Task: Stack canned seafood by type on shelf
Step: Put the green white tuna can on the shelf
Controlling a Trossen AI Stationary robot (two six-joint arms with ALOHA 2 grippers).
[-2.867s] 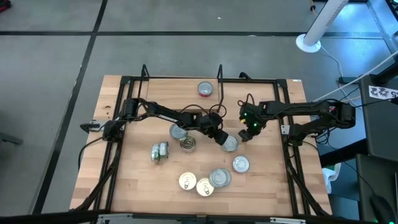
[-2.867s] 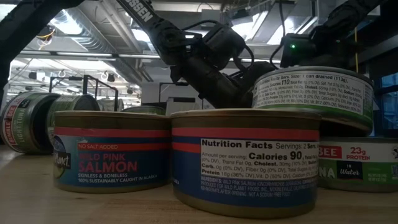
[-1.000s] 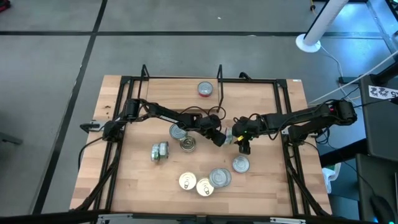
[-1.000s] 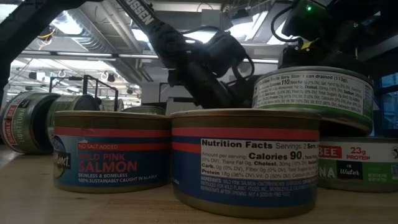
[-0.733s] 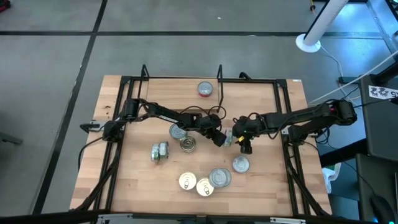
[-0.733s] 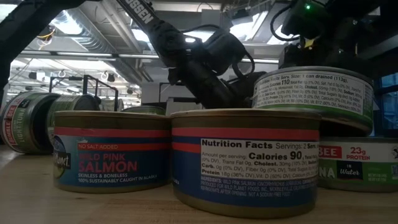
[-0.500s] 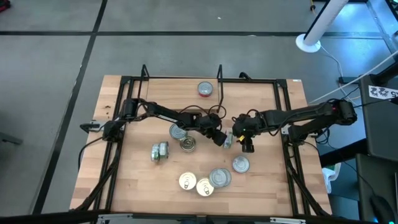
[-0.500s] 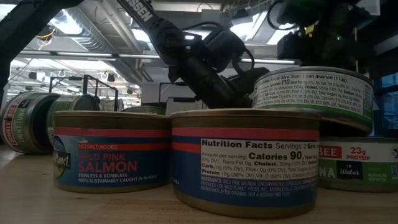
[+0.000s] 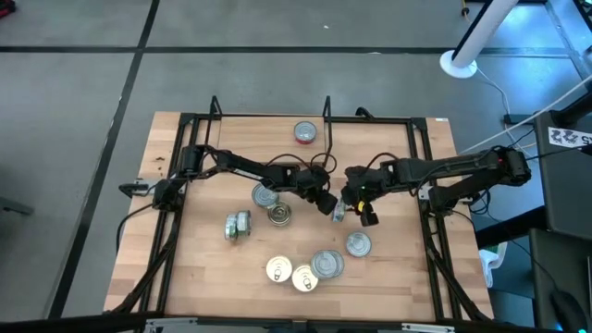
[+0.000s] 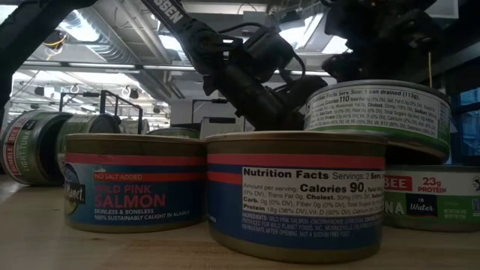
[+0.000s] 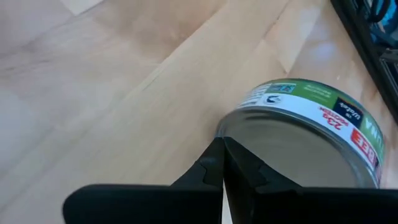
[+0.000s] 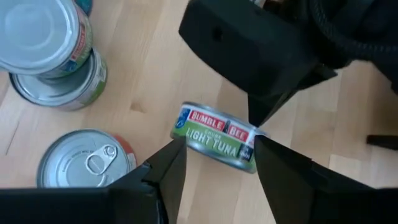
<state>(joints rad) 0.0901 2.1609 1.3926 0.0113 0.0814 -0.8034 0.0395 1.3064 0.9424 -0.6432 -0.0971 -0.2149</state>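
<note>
Mid-counter, two robot arms meet over a single tuna tin [image 9: 339, 211], which serves as the marker for everything else here. To its left, the left pincer [image 9: 327, 205] is fully closed, its tips pressed together and touching the tin's rim, as the left wrist view shows [image 11: 221, 163]; it pins or props the tin rather than holding it. The tin itself [image 12: 214, 137] is tipped up on edge, green "Light Tuna" label facing the right arm's camera. To the tin's right, the right pincer [image 9: 356, 207] stands partly open, its fingers still well above the tin [image 12: 168, 165], and the pads are not touching its wall yet.

The step in hand looks like a handover or a steadied pick. Done well, it would mean the right fingers closing squarely across the tin's round wall, not across lid and base, with the left tips held against the rim until the grip is firm. A tilted tin may roll if the prop goes first.

Beyond the tin, at the counter's far edge, the shelf [image 9: 268, 125] carries just one red-sided tin [image 9: 305, 132]. Nearer than the tuna tin, the other tins lie loose on the counter [image 9: 398, 277], including a salmon tin [image 10: 135, 180] close to the low camera.
</note>
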